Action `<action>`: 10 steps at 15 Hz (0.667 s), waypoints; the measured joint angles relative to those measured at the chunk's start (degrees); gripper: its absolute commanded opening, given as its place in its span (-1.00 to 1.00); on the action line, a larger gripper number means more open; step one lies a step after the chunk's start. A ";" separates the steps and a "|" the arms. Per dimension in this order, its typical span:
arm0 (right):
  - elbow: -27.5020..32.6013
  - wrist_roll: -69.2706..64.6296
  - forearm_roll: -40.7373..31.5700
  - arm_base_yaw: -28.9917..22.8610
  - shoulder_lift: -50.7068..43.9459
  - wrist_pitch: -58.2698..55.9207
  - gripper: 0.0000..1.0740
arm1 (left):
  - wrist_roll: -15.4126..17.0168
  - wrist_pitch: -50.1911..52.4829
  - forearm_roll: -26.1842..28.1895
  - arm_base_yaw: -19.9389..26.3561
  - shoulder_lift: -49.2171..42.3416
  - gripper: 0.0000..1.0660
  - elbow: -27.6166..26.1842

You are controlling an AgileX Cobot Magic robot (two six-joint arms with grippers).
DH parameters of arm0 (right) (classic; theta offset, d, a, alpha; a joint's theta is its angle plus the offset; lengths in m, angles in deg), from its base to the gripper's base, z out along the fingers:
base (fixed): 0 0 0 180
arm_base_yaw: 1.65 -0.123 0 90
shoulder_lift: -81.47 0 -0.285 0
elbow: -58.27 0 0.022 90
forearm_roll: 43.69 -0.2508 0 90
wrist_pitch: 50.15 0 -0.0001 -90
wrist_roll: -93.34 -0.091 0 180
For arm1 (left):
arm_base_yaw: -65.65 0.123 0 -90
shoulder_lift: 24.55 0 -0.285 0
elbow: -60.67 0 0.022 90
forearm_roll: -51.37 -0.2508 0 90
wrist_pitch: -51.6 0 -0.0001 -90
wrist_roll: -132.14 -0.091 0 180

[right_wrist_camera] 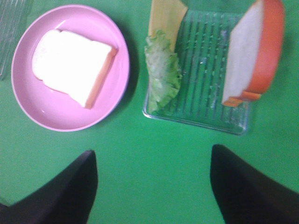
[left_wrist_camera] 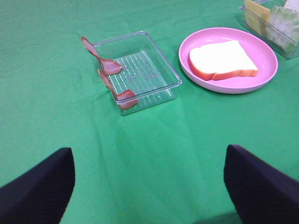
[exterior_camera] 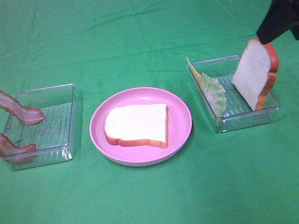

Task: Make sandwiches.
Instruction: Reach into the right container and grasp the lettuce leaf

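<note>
Green cloth covers the whole table (exterior_camera: 160, 208), probably so the toy food stands out and doesn't slide. Next biggest are two clear plastic trays, the left tray (exterior_camera: 47, 89) and the right tray (exterior_camera: 247, 119), set either side of the pink plate (exterior_camera: 180, 116) like ingredient bins with the build spot in the middle.

So far the sandwich is just one bread slice (exterior_camera: 137, 125) lying flat on the plate, crust edge toward the near side. I'd call that the base layer, with everything else to come. The second slice (exterior_camera: 253, 76) stands on edge in the right tray, tilted against its right wall, which looks handy for grabbing from above.

The right pincer (right_wrist_camera: 152, 154) hovers above that tray with its fingers apart and nothing between them. The left pincer (left_wrist_camera: 149, 151) is spread wide too, empty, hanging over bare cloth on the near side of the left tray.

The lettuce (exterior_camera: 215, 93) leans on the right tray's left wall, with the cheese (exterior_camera: 193, 70) propped just beyond it on the far side. Two bacon strips (exterior_camera: 16, 107) drape over the left tray's left wall, ends sticking out.

No brands or writing anywhere that I can read.
</note>
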 measured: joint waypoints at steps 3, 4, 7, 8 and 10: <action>-6.25 -6.99 3.38 -6.47 7.05 -4.35 0.20 | 0.00 0.00 0.00 0.00 0.00 0.53 0.00; -10.83 -11.23 6.25 -10.14 12.55 -7.45 0.20 | 0.00 0.00 0.00 0.00 0.00 0.53 0.00; -16.21 -13.69 6.19 -11.46 19.60 -8.59 0.20 | 0.00 0.00 0.00 0.00 0.00 0.53 0.06; -17.82 -13.92 6.25 -11.46 21.83 -8.59 0.20 | 0.00 0.06 0.00 0.00 0.00 0.53 0.06; -20.34 -14.09 6.25 -11.46 26.36 -8.59 0.20 | 0.00 0.06 0.00 0.00 0.00 0.53 0.06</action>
